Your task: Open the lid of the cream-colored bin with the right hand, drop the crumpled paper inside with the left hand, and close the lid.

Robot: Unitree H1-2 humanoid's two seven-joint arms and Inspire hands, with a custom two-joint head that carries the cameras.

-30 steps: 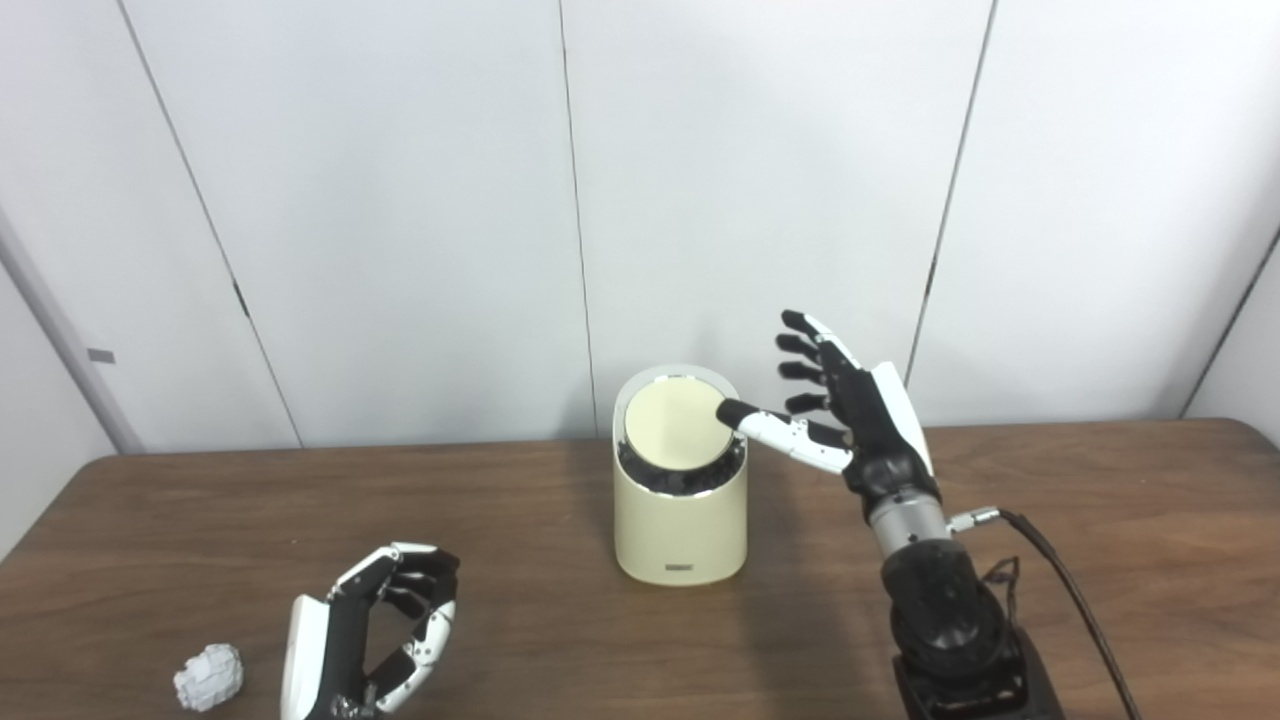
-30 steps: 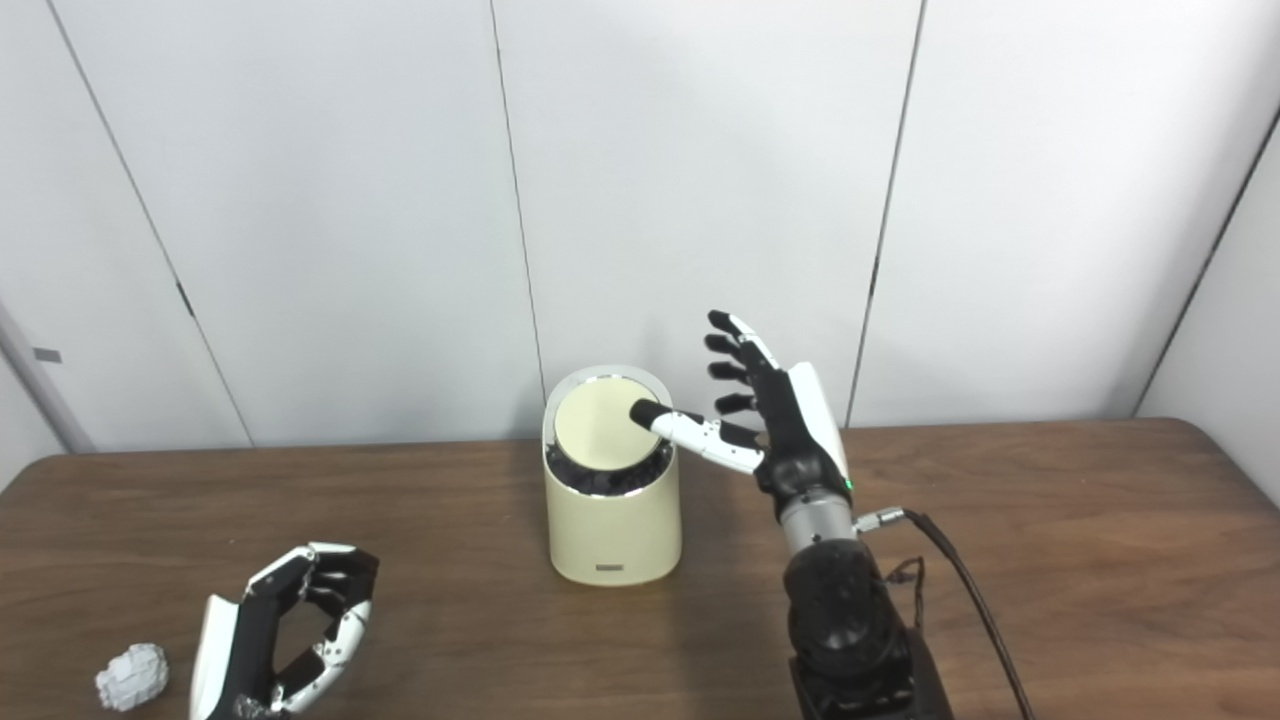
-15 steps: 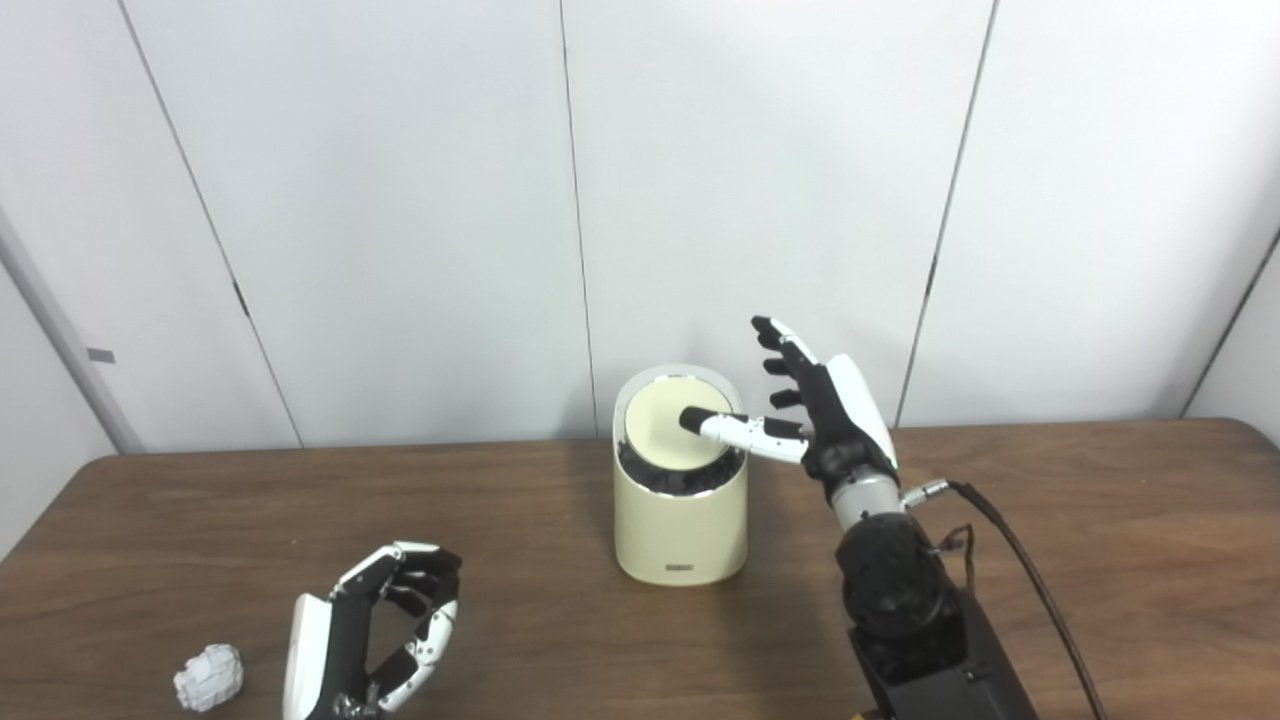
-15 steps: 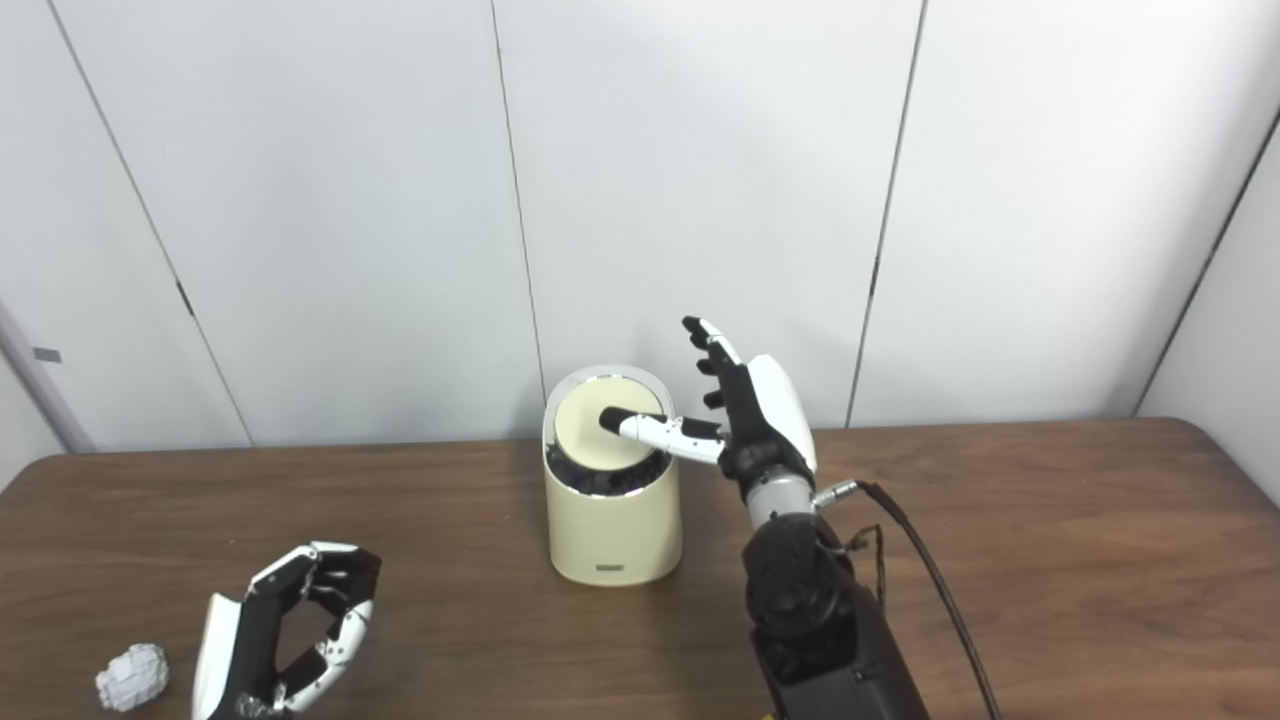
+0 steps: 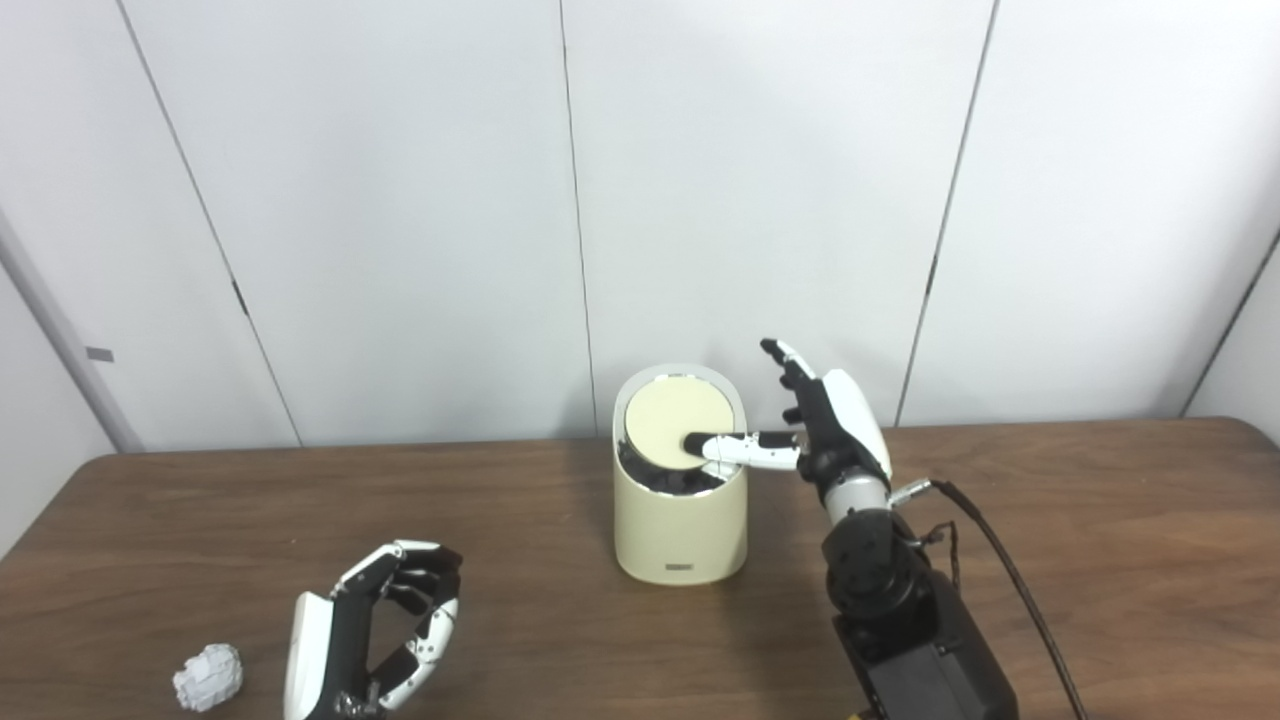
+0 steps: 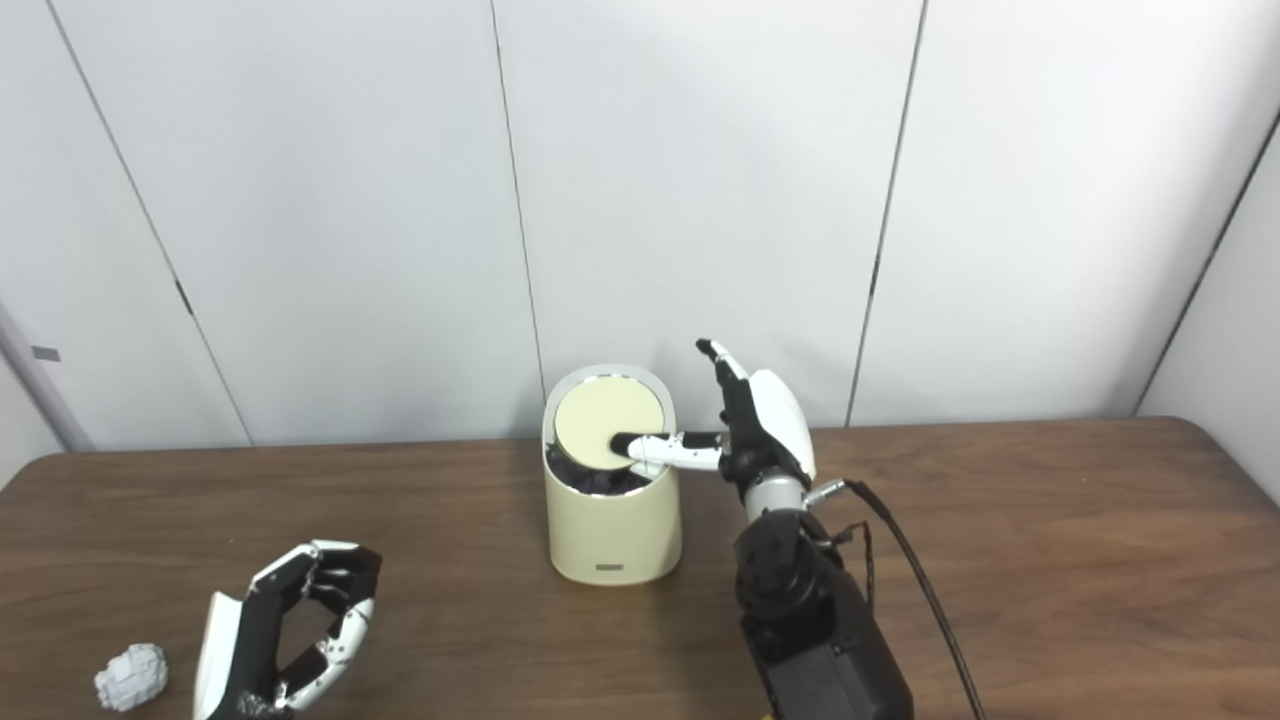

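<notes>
Left eye view: bin (image 5: 681, 520) stands upright mid-table (image 5: 1100, 520), long axis vertical, label at its base facing the camera. Round lid (image 5: 676, 424) sits on top, tilted, its face turned up and toward the camera, near edge dipped so a dark gap shows under it. Right hand (image 5: 815, 425) is just right of the bin top, fingers apart and pointing up, holding nothing; its thumb (image 5: 735, 448) reaches left across the rim, black tip touching the lid's lower right part. Cable (image 5: 1010, 580) trails from the right wrist over the table.

Paper (image 5: 208, 677), a white crumpled ball with no clear long axis, lies near the front left edge, well apart from the bin. Left hand (image 5: 375, 625) rests just right of the paper, not touching it, fingers loosely curled with gaps between them, empty, palm facing right.
</notes>
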